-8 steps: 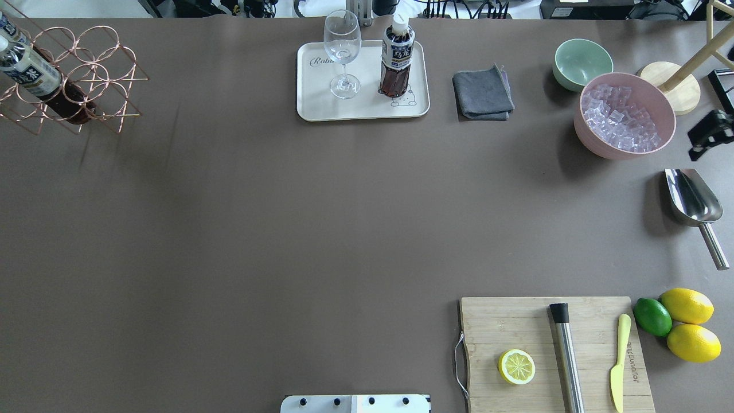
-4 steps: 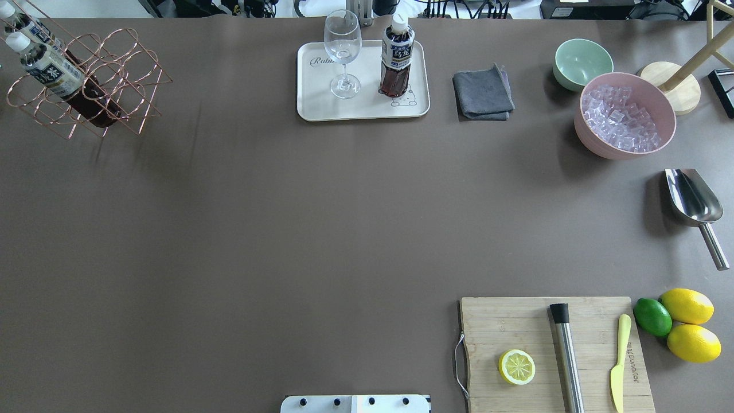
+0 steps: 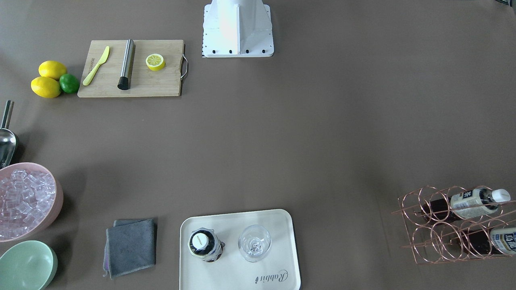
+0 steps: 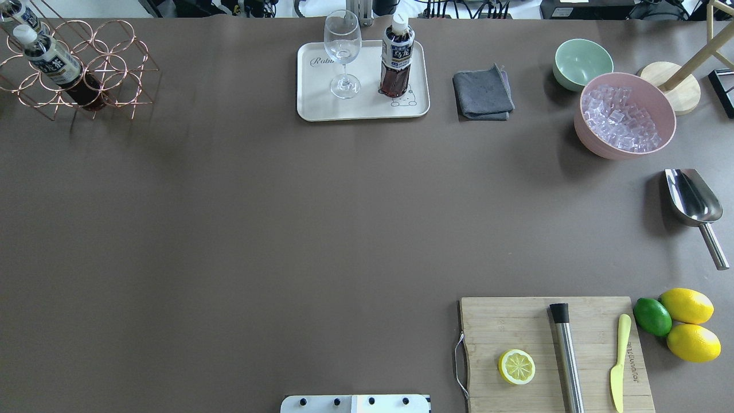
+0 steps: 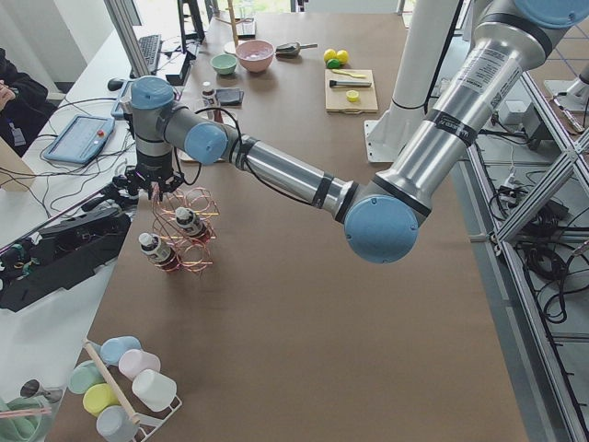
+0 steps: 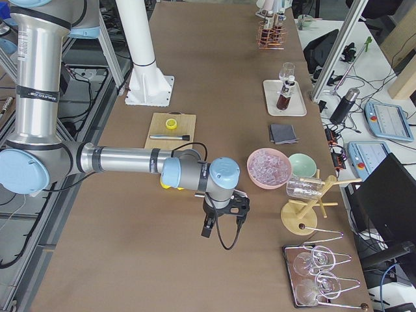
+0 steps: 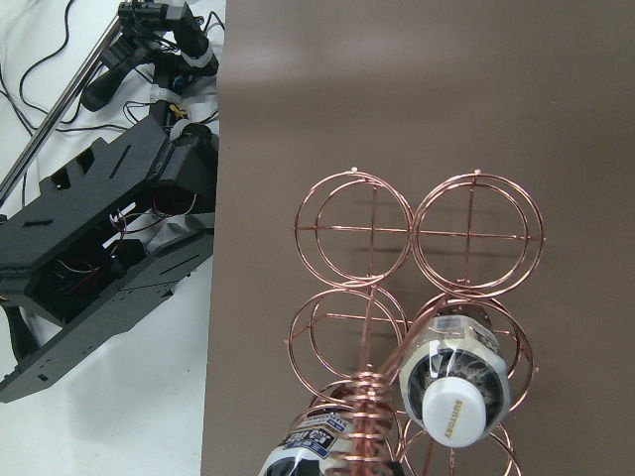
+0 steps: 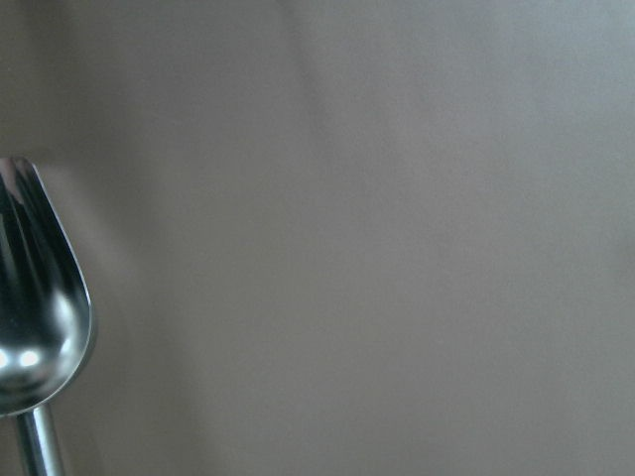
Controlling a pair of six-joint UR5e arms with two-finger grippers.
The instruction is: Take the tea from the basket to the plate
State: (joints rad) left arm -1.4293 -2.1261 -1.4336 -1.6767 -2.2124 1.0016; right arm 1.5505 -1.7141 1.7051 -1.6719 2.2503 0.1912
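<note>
The copper wire basket (image 4: 86,69) hangs from my left gripper just over the table's far left corner; it also shows in the front view (image 3: 447,225) and the left wrist view (image 7: 417,258). The tea (image 4: 54,60), with white cap and beige label, lies in a ring cell (image 3: 469,199) (image 7: 461,416). A second, blue-and-white labelled bottle (image 3: 504,239) lies beside it. The plate (image 4: 321,103) holds a wine glass (image 4: 343,51) and a dark-labelled bottle (image 4: 397,63). My left gripper (image 5: 150,191) hangs right over the basket; it is closed on the wire. My right gripper (image 6: 214,224) hovers near the scoop, wide open.
A steel scoop (image 4: 691,198) lies at the right edge, also in the right wrist view (image 8: 35,297). A pink bowl of ice (image 4: 624,115), a green bowl (image 4: 582,63), a grey cloth (image 4: 483,94), a cutting board (image 4: 550,350) and citrus fruit (image 4: 685,324) fill the right side.
The basket swung in my left gripper's hold: tilted at first, then shifted right, now back left and hanging squarer. A black gripper at the overhead view's right edge has left that view.
</note>
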